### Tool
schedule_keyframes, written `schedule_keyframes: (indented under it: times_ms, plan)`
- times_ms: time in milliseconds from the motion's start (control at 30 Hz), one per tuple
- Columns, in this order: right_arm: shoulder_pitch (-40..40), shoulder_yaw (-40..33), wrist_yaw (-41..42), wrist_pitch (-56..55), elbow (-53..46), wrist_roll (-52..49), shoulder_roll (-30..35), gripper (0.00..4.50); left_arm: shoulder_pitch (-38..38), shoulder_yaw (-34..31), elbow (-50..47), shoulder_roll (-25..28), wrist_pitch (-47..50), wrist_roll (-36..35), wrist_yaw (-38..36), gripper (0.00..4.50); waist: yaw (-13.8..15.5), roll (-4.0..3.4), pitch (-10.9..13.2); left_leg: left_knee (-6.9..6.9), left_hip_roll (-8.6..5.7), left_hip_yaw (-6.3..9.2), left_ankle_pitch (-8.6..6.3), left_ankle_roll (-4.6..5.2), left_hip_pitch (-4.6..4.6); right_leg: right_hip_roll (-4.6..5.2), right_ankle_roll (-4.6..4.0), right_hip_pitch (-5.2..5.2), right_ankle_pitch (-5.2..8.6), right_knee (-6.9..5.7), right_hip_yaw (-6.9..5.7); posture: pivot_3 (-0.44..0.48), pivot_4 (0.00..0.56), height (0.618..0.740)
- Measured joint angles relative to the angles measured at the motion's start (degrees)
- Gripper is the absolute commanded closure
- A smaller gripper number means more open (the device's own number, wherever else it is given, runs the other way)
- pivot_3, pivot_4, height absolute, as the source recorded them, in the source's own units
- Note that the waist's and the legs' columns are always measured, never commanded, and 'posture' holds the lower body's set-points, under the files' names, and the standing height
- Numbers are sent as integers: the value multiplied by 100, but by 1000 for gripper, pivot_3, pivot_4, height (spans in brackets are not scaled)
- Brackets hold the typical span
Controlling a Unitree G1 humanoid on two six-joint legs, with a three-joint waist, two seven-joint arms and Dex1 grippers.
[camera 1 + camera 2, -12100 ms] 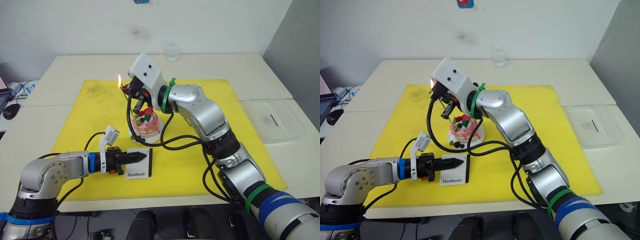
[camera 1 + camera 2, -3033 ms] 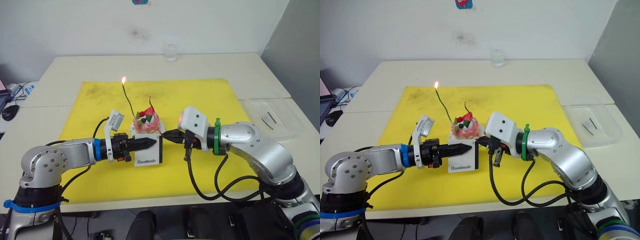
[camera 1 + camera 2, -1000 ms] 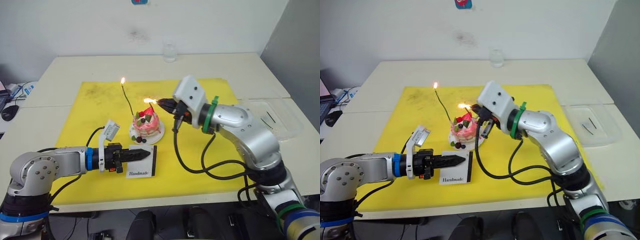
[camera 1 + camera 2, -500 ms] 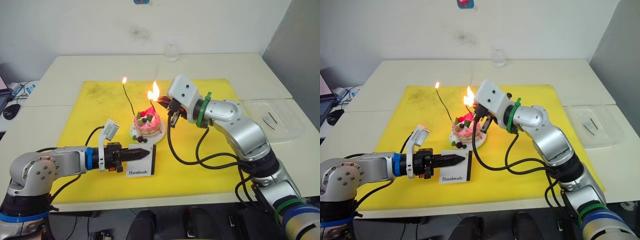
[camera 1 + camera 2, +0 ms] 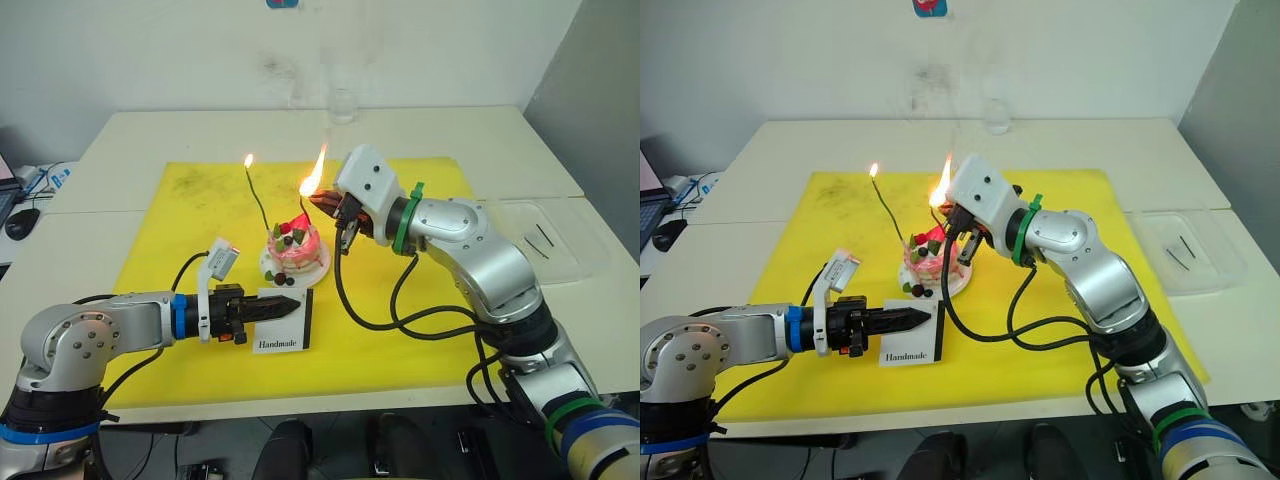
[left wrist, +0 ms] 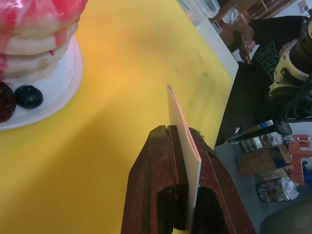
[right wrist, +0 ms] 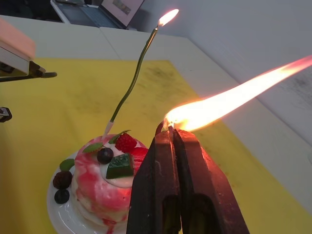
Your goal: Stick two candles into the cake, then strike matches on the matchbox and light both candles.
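The pink-and-white cake sits on its small white plate on the yellow mat. The long green candle stands in it, its tip burning. A thin reddish-brown candle rises from the cake top into a big flame. That flame comes off a match pinched in my shut right gripper, held just right of and above the cake. My left gripper is shut on the upper edge of the white matchbox, which it holds upright in front of the cake.
The yellow mat covers the table's middle. A clear tray with used matches lies at the right edge. A glass stands at the far side. My right arm's cables loop over the mat. A person is off the table's near side.
The match flame has stretched longer and leans up to the right over the reddish-brown candle's tip. The right gripper has shifted slightly; the left arm and matchbox are still.
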State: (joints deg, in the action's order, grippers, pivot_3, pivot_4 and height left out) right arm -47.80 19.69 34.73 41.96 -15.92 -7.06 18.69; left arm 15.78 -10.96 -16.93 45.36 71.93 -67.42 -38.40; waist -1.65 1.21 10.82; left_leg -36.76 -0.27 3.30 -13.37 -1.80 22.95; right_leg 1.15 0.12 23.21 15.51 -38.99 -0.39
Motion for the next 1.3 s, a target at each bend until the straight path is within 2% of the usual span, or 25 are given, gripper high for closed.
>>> schedule_keyframes:
  times_ms: [567, 733, 1033, 1300]
  plan:
    - [30, 7, 29, -18, 52, 108, -62, 4464, 19, 10, 0, -41, -3, 5, 0, 4500, -1, 0, 0, 1, 0, 1, 0, 0, 0, 0, 0, 0, 0, 0, -1, 0, 150, 740]
    - [181, -286, 32, 188, -257, -91, 106, 4464, 29, 12, -1, -63, -3, -7, 1, 4500, 4, 0, 0, 1, 0, 2, 0, 0, 1, 0, 0, 0, 0, 1, -1, 0, 150, 740]
    - [770, -1412, -34, 663, -793, -196, 1265, 4464, 62, 12, -35, -215, 39, -210, 40, 4500, 12, 0, 0, 1, -2, -2, 0, 0, 3, 1, 1, 0, 1, 2, 1, 0, 150, 740]
    - [1985, -2592, -494, 390, -207, 388, 2604, 4464, 76, 9, -91, -424, 48, -454, 290, 4500, 26, 1, 1, 1, -3, -17, -1, 1, 3, 1, 1, -1, 2, 4, 11, 0, 150, 740]
